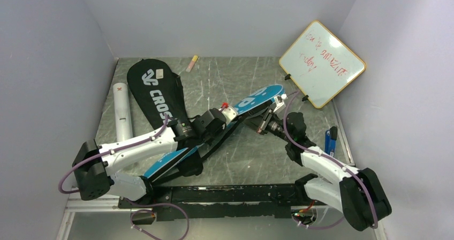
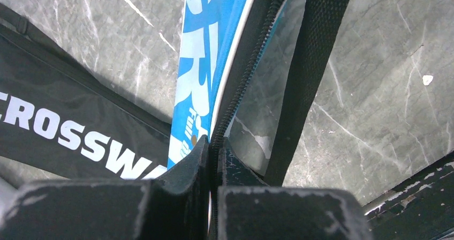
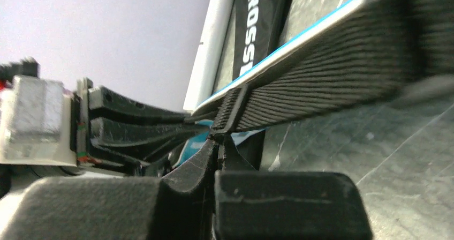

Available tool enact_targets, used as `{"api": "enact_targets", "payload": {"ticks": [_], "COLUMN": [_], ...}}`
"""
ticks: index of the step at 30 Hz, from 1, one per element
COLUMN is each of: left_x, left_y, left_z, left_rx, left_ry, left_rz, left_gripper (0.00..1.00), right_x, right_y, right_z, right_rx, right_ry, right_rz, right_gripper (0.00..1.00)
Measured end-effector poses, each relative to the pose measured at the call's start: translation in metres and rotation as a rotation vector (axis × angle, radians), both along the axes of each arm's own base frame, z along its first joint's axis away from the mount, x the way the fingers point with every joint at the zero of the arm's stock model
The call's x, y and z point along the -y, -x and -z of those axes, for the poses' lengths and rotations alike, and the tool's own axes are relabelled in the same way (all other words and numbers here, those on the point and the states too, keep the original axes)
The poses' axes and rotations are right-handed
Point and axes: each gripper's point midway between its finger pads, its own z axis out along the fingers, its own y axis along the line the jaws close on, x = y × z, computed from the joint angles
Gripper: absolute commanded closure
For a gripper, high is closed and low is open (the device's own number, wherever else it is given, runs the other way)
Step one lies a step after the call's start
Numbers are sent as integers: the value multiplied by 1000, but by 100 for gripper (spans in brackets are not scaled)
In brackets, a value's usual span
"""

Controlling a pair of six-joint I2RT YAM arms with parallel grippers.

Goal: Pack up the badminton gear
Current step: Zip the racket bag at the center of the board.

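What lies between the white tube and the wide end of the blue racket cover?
The black CROSSWAY cover lies there, beside the white tube and left of the blue cover; the top view shows it.

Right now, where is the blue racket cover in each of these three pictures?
Top external: the blue racket cover runs diagonally across the middle.
Left wrist: its blue panel fills the upper centre, rising from the left gripper.
Right wrist: its thin blue edge slants to the top right.
Shared landmark: the black CROSSWAY cover.
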Motion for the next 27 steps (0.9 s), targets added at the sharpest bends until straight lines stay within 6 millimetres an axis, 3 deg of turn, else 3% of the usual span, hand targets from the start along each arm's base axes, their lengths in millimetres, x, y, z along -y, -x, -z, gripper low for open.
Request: {"api": "enact_targets", "payload": {"ticks": [8,12,14,16,19,22,27], "left_x": [1,-1,0,0,2,2,1], "left_y": [3,5,5,5,4,1,-3], "left_z": [3,8,9,9,9,9,8], "left_rx": [-20,-34,-37,-38,-36,-29,-24], "left_ry": [-3,-19,-21,-22,-16,-9,-7], "left_rz": [12,16,16,16,18,9,-4], "left_gripper": [95,95,95,95,95,95,95], "right_x": [-49,-62,-62,-60,-57,-49,-16], "right_y": [35,46,45,45,46,44,39], "right_z": [23,28,30,31,24,11,4], "right_rx": [-28,-3,13,25,52,97,131], "right_ry": [26,48,66,90,137,184,265], "right_rz": [-139,-169,-164,-155,-147,-104,42], "right_gripper": [100,100,96,77,65,60,59]}}
